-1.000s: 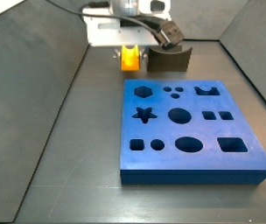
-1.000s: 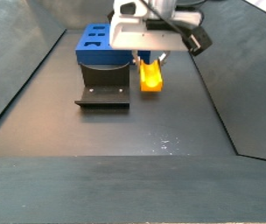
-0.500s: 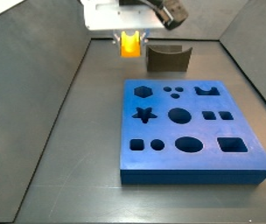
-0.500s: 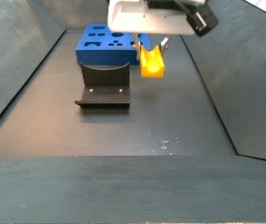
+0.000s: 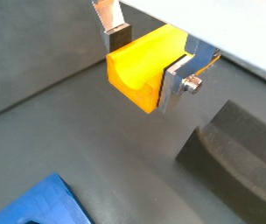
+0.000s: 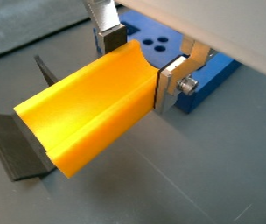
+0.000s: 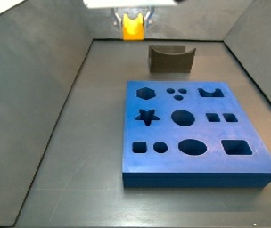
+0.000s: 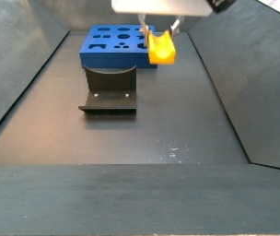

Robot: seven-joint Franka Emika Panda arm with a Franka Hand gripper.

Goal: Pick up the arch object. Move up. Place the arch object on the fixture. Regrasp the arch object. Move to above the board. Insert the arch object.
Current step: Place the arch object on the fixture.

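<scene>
My gripper [image 5: 147,54] is shut on the arch object [image 5: 143,68], a bright yellow-orange block with a curved notch, and holds it high above the floor. Both wrist views show the silver fingers [image 6: 174,72] clamped on its sides, and it fills only part of each view [image 6: 94,107]. In both side views the arch object [image 7: 132,27] [image 8: 162,49] hangs near the top edge, with the gripper body mostly cut off. The dark olive fixture [image 7: 170,60] [image 8: 110,92] stands on the floor below and beside it. The blue board [image 7: 195,131] [image 8: 113,48] lies flat beside the fixture.
Dark sloping walls [image 7: 43,98] enclose the dark floor [image 8: 143,138] on both sides. In the wrist views the fixture [image 5: 243,157] and a corner of the board [image 6: 206,74] show beneath the held piece.
The gripper has risen straight up with the arch object, from just above the floor beside the fixture to near the top of both side views. The fixture and board have not moved.
</scene>
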